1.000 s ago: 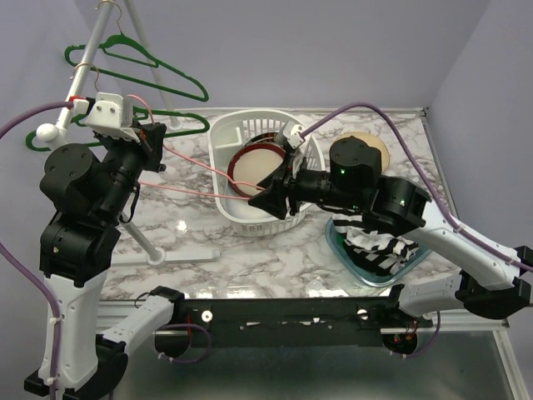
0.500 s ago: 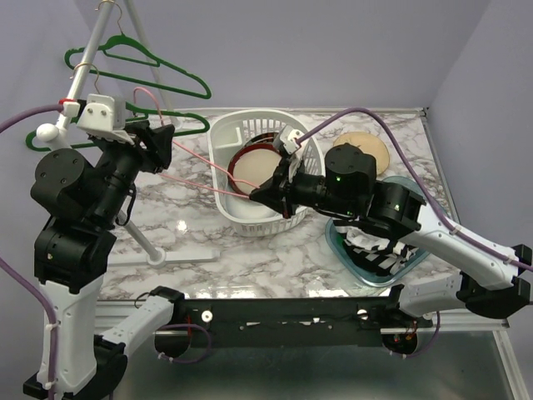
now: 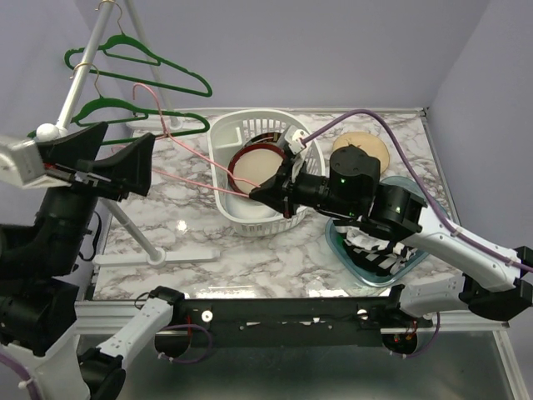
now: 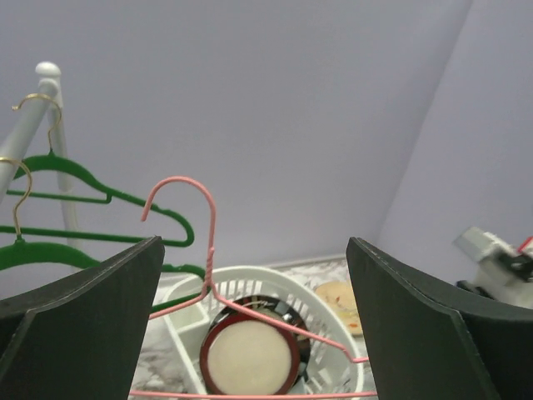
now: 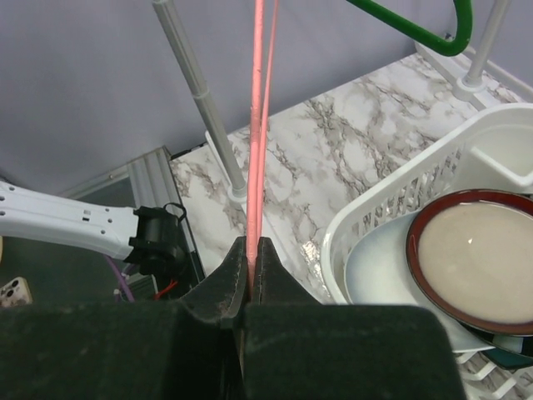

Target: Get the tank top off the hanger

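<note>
A bare pink wire hanger (image 3: 193,152) slants from the rack toward the white basket. My right gripper (image 3: 262,193) is shut on its lower wire; the right wrist view shows the pink hanger (image 5: 256,125) pinched between the closed jaws of the right gripper (image 5: 251,250). My left gripper (image 3: 112,158) stands wide open at the left, apart from the hanger. In the left wrist view the pink hanger (image 4: 208,242) hangs free ahead of the left gripper (image 4: 254,333). A black-and-white striped tank top (image 3: 379,250) lies crumpled in a clear tub (image 3: 337,242), partly under my right arm.
Two green hangers (image 3: 133,54) hang on a white rack whose foot (image 3: 179,250) rests on the marble table. A white dish basket (image 3: 225,133) holds a red-rimmed plate (image 3: 254,167). A tan plate (image 3: 366,146) lies at the back right.
My left gripper let go of the pink hanger, opened wide and pulled back to the left. My right gripper closed on the hanger's wire.
</note>
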You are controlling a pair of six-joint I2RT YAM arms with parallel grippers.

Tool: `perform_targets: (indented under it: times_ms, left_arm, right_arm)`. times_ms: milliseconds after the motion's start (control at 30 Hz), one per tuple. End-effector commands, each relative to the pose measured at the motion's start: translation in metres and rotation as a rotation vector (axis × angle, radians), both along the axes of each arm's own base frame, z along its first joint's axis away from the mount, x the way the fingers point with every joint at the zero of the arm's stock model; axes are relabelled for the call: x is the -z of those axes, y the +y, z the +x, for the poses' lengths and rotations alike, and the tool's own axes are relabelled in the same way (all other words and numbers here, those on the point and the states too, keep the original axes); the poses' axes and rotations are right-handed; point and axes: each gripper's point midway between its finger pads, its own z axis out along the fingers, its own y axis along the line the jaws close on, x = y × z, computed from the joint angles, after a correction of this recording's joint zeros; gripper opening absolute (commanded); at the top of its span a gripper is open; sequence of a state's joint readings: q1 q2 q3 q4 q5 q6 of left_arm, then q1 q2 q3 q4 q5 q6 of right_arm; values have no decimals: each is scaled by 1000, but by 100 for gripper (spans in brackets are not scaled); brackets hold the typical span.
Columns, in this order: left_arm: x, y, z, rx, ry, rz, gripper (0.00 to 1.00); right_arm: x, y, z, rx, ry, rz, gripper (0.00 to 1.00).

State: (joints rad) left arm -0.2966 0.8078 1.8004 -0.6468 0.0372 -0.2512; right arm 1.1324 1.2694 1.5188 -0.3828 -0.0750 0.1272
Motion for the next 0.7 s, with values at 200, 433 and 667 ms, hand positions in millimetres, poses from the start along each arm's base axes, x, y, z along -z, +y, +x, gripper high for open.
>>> perform_targets:
  times_ms: [200,433,667]
  left_arm:
    - [-82,30,-129,97,-373,-239,99]
    - [-75,31,-127,81,-351,-213,99]
    - [-64,20,-114,105,-309,-160,99]
  right_arm:
    - [-27,36,-5,-96,9,76,1]
    - [-38,62,4,-111,-6,80,1]
    - [-39,92,18,-118,-25,30,1]
